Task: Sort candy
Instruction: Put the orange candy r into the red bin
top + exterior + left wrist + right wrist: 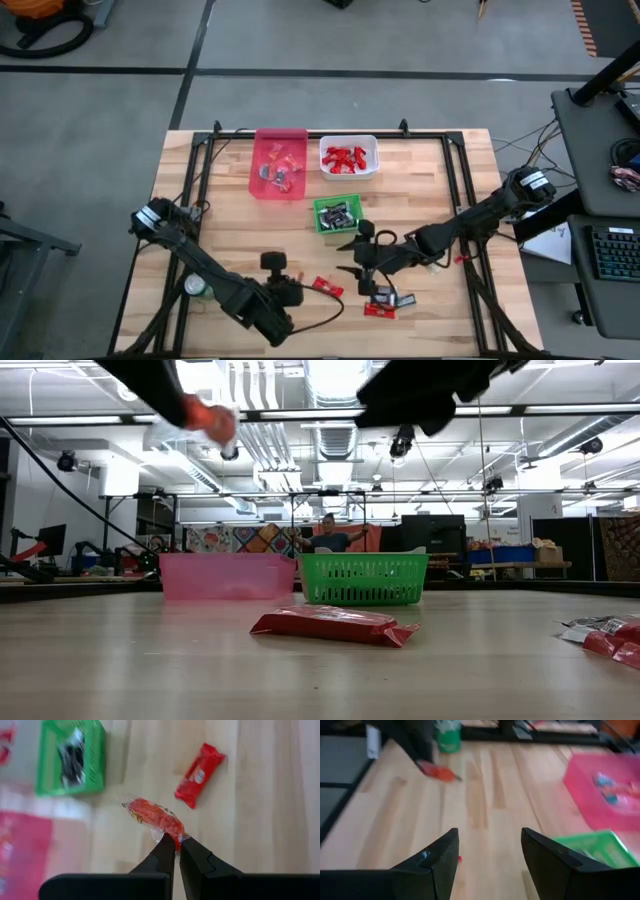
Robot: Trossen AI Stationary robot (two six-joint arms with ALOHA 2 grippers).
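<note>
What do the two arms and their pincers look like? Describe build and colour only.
Both arms are dark, jointed and slim, each with a pale band near its base. The left pincer has two black, smooth fingers that taper to narrow tips. The right pincer has two broader black fingers with angled inner faces. A thin black cable loops out from the left arm's wrist.

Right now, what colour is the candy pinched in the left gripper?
Orange-red in a clear wrapper, shown best in the left wrist view.

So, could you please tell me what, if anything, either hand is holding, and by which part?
The left hand pinches a red-orange wrapped candy by one twisted end of its clear wrapper. The right hand is open and holds nothing.
</note>
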